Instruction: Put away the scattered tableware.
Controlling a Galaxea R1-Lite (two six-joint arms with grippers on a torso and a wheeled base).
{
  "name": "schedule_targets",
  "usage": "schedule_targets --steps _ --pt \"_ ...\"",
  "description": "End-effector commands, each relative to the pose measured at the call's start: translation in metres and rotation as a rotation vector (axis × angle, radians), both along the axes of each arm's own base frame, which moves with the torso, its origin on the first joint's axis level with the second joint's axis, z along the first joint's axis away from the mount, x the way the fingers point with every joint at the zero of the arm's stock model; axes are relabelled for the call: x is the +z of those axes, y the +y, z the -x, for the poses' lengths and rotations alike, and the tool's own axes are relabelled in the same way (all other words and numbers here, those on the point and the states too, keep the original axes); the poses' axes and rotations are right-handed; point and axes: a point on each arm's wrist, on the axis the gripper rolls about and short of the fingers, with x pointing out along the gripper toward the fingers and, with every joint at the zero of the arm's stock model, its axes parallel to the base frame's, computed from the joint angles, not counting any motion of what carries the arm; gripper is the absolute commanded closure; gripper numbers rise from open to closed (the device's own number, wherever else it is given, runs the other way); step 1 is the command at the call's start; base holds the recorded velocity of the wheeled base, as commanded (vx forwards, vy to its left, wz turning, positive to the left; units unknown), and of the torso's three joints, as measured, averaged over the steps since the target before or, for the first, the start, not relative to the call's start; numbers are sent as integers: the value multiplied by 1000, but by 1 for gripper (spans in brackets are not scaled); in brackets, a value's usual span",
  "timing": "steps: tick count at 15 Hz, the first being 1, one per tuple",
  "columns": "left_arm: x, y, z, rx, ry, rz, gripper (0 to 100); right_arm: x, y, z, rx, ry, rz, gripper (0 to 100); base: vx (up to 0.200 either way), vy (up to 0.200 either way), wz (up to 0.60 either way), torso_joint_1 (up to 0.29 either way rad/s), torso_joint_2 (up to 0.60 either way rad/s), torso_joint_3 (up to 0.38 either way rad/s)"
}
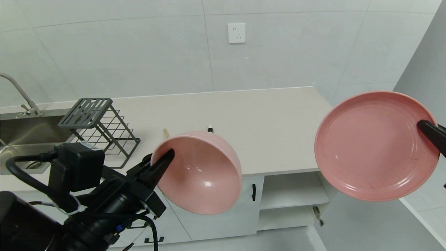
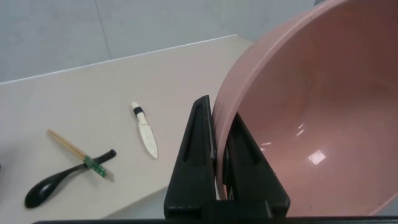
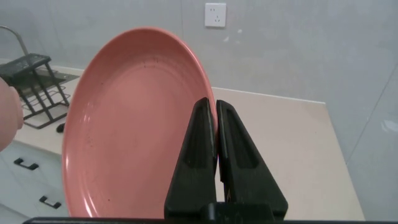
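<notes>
Pink bowl [image 1: 205,174] in the left gripper [image 1: 163,158], plate [image 1: 373,146] in the right gripper [image 1: 428,130], both rim-clamped: carry them well apart, grips firm.

The pale table [image 1: 271,118] runs along a grey tiled wall [image 1: 139,52]. A steel sink [image 1: 21,136] is set into the table's left end, with a curved faucet [image 1: 19,92] at the table's back edge. A black wire rack [image 1: 101,129] with a slotted top stands on the table toward its left end. A white socket [image 1: 237,33] sits on the wall above the table's middle. Below the table's right end are open white shelves [image 1: 296,195], and left of them under the table is a cabinet door with a black handle [image 1: 254,192].
</notes>
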Motion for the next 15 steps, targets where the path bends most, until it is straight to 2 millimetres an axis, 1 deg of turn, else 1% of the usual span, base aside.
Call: schedule_targets --steps 1,3,7,15 --pt "0 0 0 1 1 0 100 0 0 0 1 0 0 100 0 0 0 0 0 0" --pt "-3 0 0 3 10 -9 100 0 0 0 1 1 0 100 0 0 0 0 0 0" --pt "-4 1 0 6 15 -13 100 0 0 0 1 0 0 100 0 -200 0 7 0 0" --pt "-6 2 1 5 22 -16 100 0 0 0 1 3 0 100 0 0 0 0 0 0"
